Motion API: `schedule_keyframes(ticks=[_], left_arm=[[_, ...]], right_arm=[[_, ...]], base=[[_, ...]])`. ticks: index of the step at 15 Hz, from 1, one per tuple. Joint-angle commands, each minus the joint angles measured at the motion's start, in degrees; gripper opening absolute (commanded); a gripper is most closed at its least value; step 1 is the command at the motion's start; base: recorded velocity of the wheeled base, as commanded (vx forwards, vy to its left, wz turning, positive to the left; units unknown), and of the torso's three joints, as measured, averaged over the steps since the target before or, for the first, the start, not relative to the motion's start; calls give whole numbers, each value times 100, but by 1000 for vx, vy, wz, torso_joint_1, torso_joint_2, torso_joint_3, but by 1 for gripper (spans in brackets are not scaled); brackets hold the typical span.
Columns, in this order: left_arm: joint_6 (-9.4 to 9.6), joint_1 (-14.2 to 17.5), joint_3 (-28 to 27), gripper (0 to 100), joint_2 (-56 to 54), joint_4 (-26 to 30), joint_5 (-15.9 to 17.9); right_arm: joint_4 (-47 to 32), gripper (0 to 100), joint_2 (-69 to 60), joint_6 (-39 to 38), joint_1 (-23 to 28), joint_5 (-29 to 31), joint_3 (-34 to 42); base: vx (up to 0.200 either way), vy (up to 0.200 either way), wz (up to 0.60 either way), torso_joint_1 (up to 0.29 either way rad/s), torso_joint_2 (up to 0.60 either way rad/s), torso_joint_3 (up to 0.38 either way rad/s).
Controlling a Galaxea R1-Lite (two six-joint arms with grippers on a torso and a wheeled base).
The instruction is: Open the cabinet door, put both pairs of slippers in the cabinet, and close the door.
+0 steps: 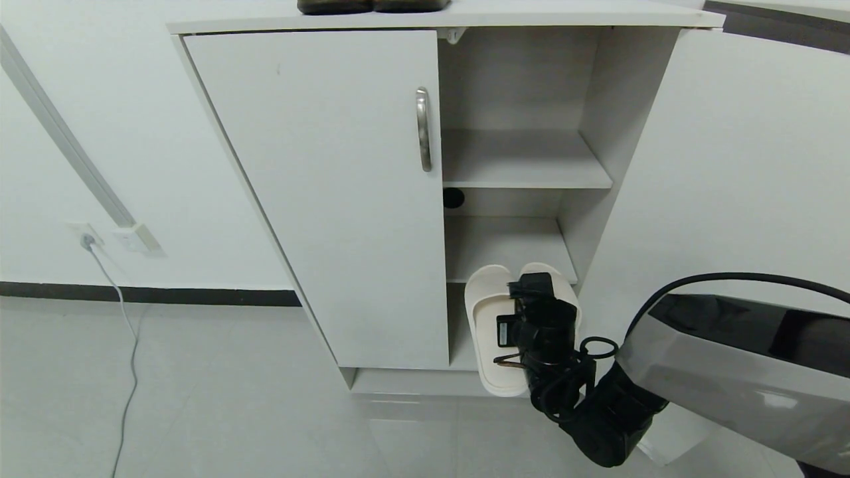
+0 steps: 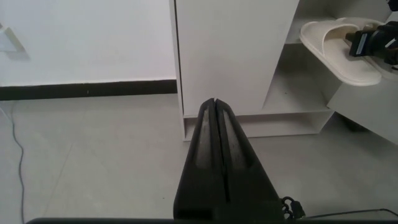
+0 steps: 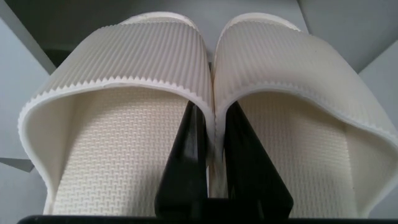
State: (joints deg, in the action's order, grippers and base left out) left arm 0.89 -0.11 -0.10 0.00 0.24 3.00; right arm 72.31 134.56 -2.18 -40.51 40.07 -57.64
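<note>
A pair of white slippers (image 1: 487, 318) (image 2: 339, 46) (image 3: 124, 81) hangs at the mouth of the cabinet's open right half, toes toward the lower shelf (image 1: 508, 245), heels sticking out over the floor. My right gripper (image 1: 531, 292) (image 3: 211, 115) is shut on the slippers' two inner edges, pinching them side by side. A dark pair of slippers (image 1: 372, 5) lies on the cabinet top. The right door (image 1: 730, 166) stands swung open; the left door (image 1: 319, 199) is closed. My left gripper (image 2: 214, 102) is shut and empty, low over the floor to the left of the cabinet front.
The upper shelf (image 1: 524, 159) and the bottom compartment (image 1: 461, 348) hold nothing I can see. A metal handle (image 1: 423, 129) is on the left door. A wall socket (image 1: 86, 239) with a grey cable (image 1: 129, 332) trails down to the floor at the left.
</note>
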Motion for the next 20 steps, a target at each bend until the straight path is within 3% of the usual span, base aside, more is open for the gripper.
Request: schedule_keyframes(ticks=[1,10,16,20], left_arm=[[-1,2,1,0,9,2,-1],[-1,2,1,0,9,-7,-1],[-10,2,1,0,9,-7,-1],[-10,2,1,0,9,-7,-1]], right_arm=[[2,0,9,-2,8,1,-2],[2,0,26,-2,43,-34,-19],[-77,0,114,-2,175,-360,-213],[-622,0,352,-10,412,-386,-1039]], base=[[0,0,0,0,0,0],[178,0,0,2,3,1],[0,0,0,0,0,0],[0,0,0,0,0,0]])
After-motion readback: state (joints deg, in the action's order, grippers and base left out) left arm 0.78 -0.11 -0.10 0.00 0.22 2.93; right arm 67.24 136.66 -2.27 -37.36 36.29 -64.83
